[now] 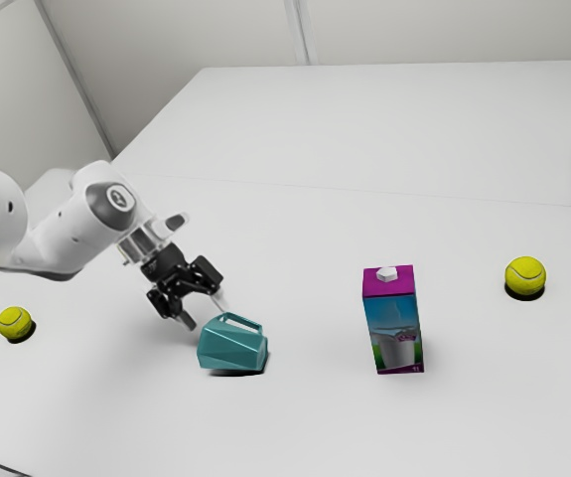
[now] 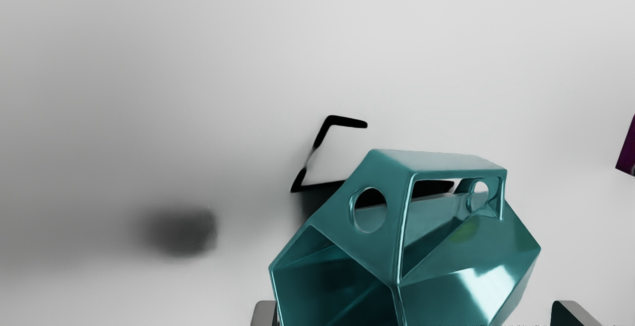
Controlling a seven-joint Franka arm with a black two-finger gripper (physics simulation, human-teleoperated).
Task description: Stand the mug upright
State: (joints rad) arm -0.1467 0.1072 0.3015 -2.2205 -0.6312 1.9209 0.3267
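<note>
One mug (image 1: pixel 232 348); one carton (image 1: pixel 394 323); one tennis ball (image 1: pixel 525 275) plus a second ball (image 1: pixel 14 323); one arm (image 1: pixel 62 237); one table (image 1: pixel 484 427).

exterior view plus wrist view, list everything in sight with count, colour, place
mug: 1, teal, on its side, handle up, by the gripper
carton: 1, purple, blue and green, upright, exterior view's right of the mug
balls: 2, yellow-green, one near each side of the exterior view
table: 1, white, under them all
walls: count unclear, pale, around the table
arm: 1, white, from the exterior view's left
gripper: 1, black, open, at the mug
</note>
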